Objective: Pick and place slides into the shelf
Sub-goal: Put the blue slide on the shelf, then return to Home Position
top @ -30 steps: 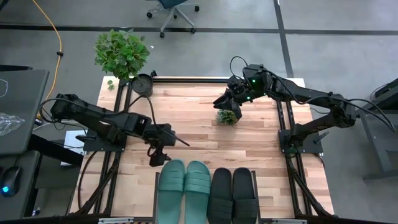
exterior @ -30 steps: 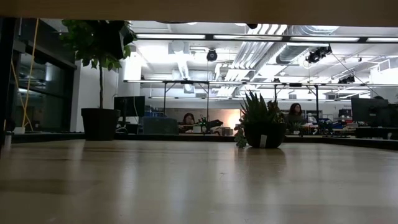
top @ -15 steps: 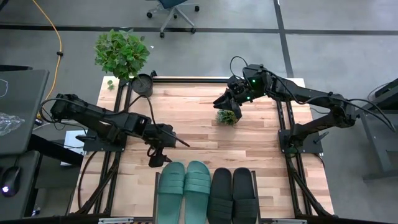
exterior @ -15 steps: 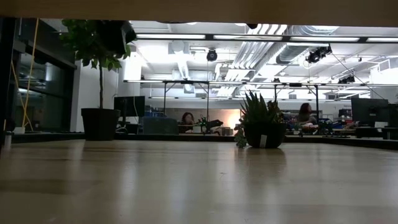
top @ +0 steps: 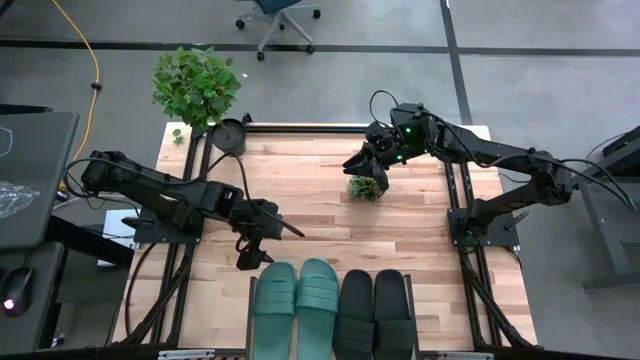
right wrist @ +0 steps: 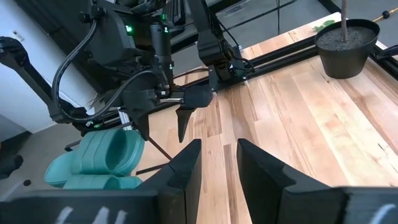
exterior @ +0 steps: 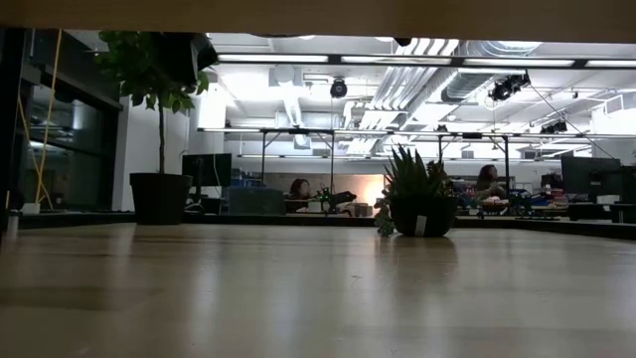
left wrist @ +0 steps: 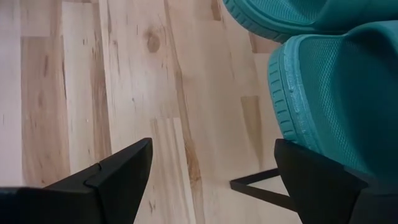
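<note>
The wooden table [top: 330,215] carries the shelf [top: 249,318] at its near edge, where four slides [top: 333,305] lie abreast, teal left, black right. The left gripper [top: 256,240] hovers just beyond the teal pair, fingers apart. The right gripper [top: 362,163] waits near the table's middle, fingers slightly apart, beside a small plant [top: 365,187].

Four slides [top: 332,308], teal and black, abreast in shelf [top: 250,318].

Two teal green slides [top: 296,303] bottom centre, two black slides [top: 374,310] to their right; light striped wood tabletop [top: 310,200]; dark arms; green leafy plant [top: 195,85] upper left
</note>
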Robot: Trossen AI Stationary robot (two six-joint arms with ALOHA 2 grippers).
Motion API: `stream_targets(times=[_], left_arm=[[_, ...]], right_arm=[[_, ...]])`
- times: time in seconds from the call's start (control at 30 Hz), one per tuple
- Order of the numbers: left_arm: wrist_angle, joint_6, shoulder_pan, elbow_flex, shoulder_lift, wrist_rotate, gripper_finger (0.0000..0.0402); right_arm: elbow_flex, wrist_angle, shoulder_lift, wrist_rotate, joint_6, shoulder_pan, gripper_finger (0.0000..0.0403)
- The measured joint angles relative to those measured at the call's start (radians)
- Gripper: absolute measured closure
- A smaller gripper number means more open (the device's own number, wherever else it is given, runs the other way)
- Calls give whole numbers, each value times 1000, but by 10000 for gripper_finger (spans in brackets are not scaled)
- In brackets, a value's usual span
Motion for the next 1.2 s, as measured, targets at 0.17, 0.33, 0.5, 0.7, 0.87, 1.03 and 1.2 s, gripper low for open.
stream_targets(times=[0.17,0.33,0.5,0.7,0.87,1.03,1.2], left_arm=[[0,0,1,0,-1,-12,76],[-12,0,56,0,-20,-42,76],[0,19,135,0,-53,-64,76],[36,56,236,0,-161,-85,76],[86,77,281,0,-293,-193,76],[116,97,288,0,-426,-385,76],[109,105,288,0,-537,-505,76]], right_arm=[[0,1,0,0,0,0,308],[0,1,0,0,0,-1,308],[0,3,-1,-1,-8,-10,308],[0,20,-49,-64,11,-64,308],[0,15,-145,-83,19,-111,308],[0,28,-274,-75,19,-146,314],[0,19,-394,-52,19,-170,349]])
